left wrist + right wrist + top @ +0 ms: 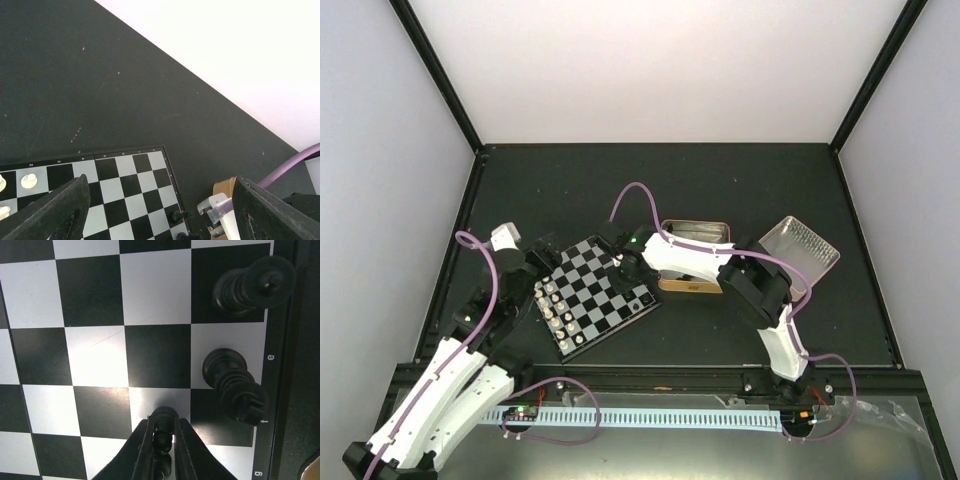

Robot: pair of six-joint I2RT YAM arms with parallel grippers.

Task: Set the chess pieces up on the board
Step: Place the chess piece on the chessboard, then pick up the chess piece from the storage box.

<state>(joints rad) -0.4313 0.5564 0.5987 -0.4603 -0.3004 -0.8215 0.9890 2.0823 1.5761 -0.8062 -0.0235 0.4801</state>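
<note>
Your right gripper (163, 432) is pinched on a small black piece (163, 416), gripping its narrow stem low over the board (95, 355), in the second row from the lettered edge. You cannot tell whether its base touches the square.

Treat it as light, rigid and slick. A round stem can twist or pop out of the pads, so grip it centred and set it down straight.

2 black pieces (232, 370) stand on the edge row just beside it and look easy to topple, so open the jaws only slightly. The inner squares nearby are bare.

Your left gripper (160, 185) hangs spread and empty by the board's left side. White pieces (555, 312) line the near-left edge, and the tin (695, 285) sits just beside the right corner.
</note>
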